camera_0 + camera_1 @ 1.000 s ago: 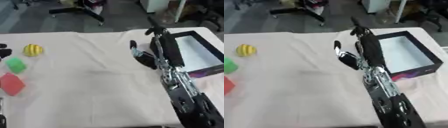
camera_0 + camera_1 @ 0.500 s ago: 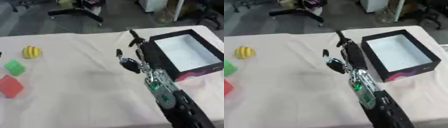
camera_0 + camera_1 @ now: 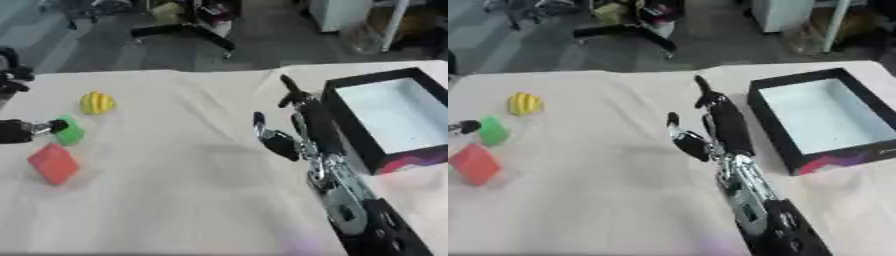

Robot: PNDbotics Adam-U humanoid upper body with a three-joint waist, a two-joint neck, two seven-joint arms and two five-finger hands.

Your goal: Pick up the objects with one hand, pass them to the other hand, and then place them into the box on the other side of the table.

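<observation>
Across the whole work area lies a cream cloth-covered table (image 3: 175,190), wrinkled near its middle. On its right side sits the black box (image 3: 773,120) with a pale blue-white floor, its near wall showing a patch of pink and orange print; nothing lies in it. Just left of the box, the right arm runs up from the lower right corner, and the right hand (image 3: 710,127) stands over the middle of the cloth with its fingers straight and pointing away from the robot, the thumb splayed out to the left, holding nothing. It is beside the box, not over it.

At the far left edge the left hand (image 3: 19,131) shows only in part, dark, with a fingertip in the air well above the table, not touching the green block (image 3: 70,132); whether its fingers are spread or curled cannot be told. The red block (image 3: 54,163) lies tilted on the cloth just nearer the robot than the green one. Farther back, near the green block, sits the yellow ridged ball (image 3: 97,102). All three objects are well apart from the box.
</observation>
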